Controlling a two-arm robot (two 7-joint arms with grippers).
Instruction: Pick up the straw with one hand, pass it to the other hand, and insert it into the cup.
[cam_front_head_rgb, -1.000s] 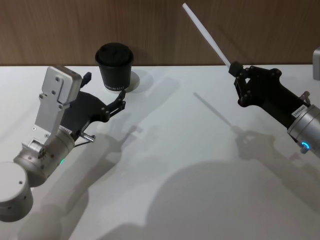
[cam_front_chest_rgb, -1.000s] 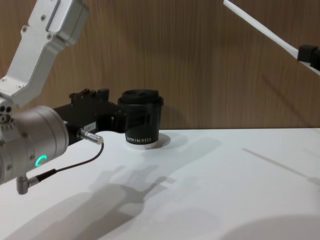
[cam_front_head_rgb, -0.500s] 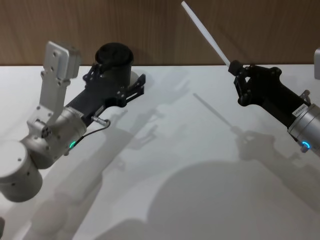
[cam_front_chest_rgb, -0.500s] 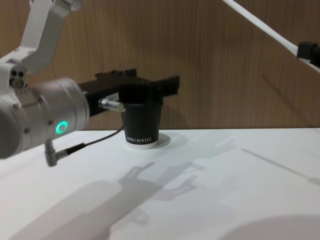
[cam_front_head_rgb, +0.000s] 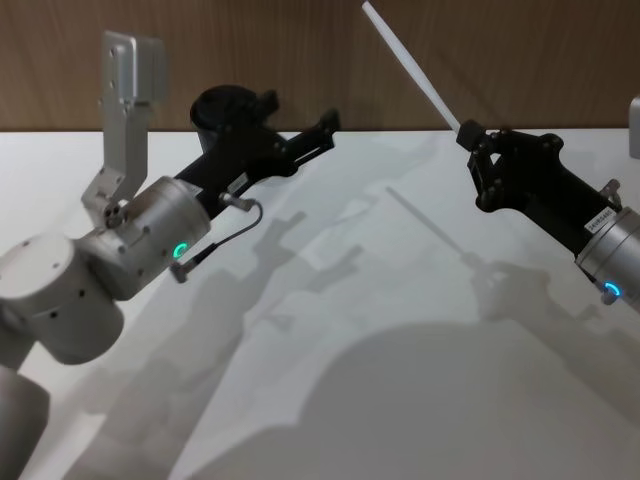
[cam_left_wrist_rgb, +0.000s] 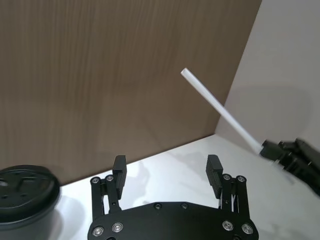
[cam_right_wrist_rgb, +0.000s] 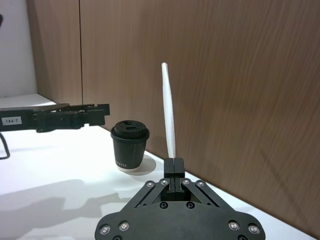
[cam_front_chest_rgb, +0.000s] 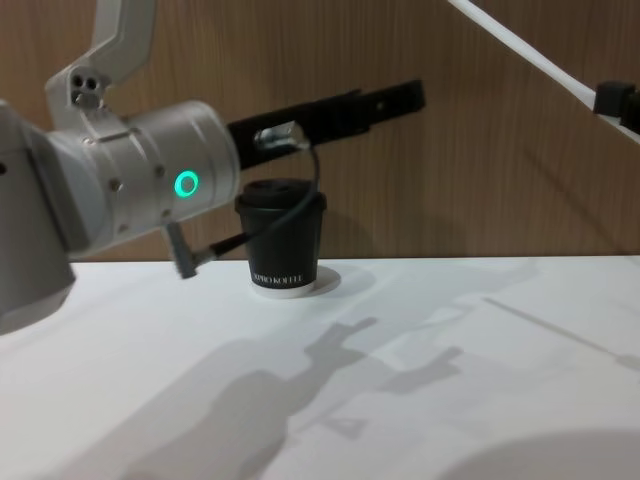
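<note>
I have my right gripper (cam_front_head_rgb: 466, 134) clamped on the straw (cam_front_head_rgb: 410, 68) at its lower end, length free for handover. My left gripper (cam_left_wrist_rgb: 165, 171), 2 fingers spread wide and empty, faces it above the cup (cam_front_chest_rgb: 282, 240).

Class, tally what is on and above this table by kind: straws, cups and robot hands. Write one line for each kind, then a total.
Straws: 1, the white straw, gripped in the right hand.
Cups: 1, the black lidded coffee cup.
Robot hands: 2, counting the open left hand.
Total: 4.
</note>
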